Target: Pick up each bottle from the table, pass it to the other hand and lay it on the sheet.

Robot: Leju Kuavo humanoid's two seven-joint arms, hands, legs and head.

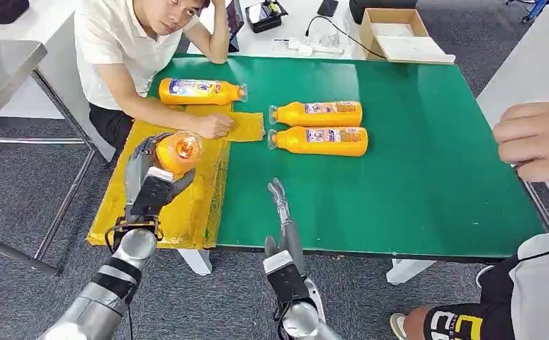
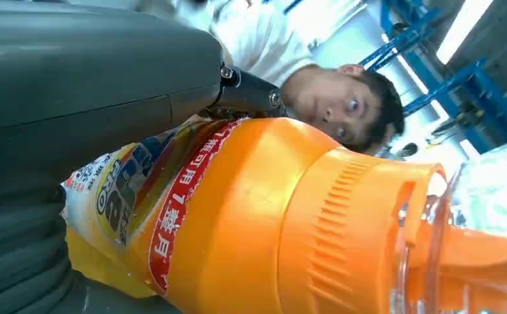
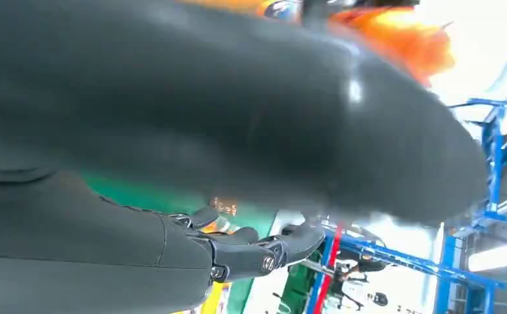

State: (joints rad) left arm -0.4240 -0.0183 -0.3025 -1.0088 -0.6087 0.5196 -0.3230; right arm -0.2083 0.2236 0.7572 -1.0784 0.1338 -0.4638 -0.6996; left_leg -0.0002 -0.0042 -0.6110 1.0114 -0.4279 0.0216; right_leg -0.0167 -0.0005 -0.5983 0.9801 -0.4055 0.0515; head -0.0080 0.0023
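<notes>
— What has the left robot hand (image 1: 159, 170) got?
— It grips an orange plastic juice bottle (image 1: 178, 151) (cap toward the camera), held above the crinkled yellow sheet (image 1: 186, 205).
— The right robot hand (image 1: 280, 202)?
— Empty, fingers straight, over the green table (image 1: 427, 177).
— Other bottles?
— Two orange bottles (image 1: 319, 127) side by side on the table; another bottle (image 1: 200, 91) beside a seated person's arm (image 1: 158, 106).

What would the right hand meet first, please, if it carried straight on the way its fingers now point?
Probably the nearer bottle lying on the green table. The right hand points away from the robot and holds nothing; bare green lies between, though depth is hard to judge.
</notes>
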